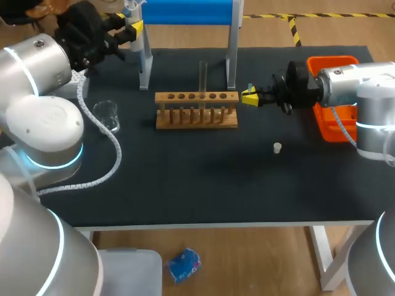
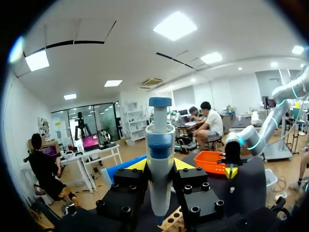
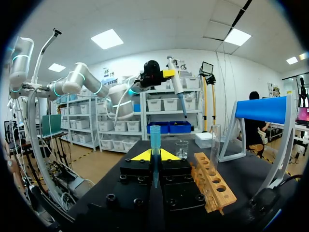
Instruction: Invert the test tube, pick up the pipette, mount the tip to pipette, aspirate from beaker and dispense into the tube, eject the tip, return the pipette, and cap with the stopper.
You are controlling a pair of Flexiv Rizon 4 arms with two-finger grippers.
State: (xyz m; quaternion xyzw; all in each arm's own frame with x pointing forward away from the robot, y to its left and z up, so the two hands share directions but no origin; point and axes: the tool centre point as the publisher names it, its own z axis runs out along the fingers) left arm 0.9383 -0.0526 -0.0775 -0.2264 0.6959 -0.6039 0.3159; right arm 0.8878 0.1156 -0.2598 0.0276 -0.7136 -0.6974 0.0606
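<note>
My left gripper point(image 1: 132, 29) is shut on the white and blue pipette point(image 2: 159, 159), held high over the table's back left; from the right wrist it shows as the pipette point(image 3: 176, 86) hanging point down. My right gripper point(image 1: 250, 97) is beside the right end of the wooden rack point(image 1: 196, 111), shut on a blue pipette tip point(image 3: 154, 142) that stands upright between its fingers. A clear test tube point(image 1: 202, 77) stands upright in the rack. The glass beaker point(image 1: 106, 115) sits left of the rack. A small white stopper point(image 1: 278, 147) lies on the mat in front of my right gripper.
A blue-topped stand point(image 1: 188, 12) on grey legs rises behind the rack. An orange tray point(image 1: 333, 65) lies at the right edge under my right arm. A white cable hose point(image 1: 111, 154) from my left arm curls across the mat's left side.
</note>
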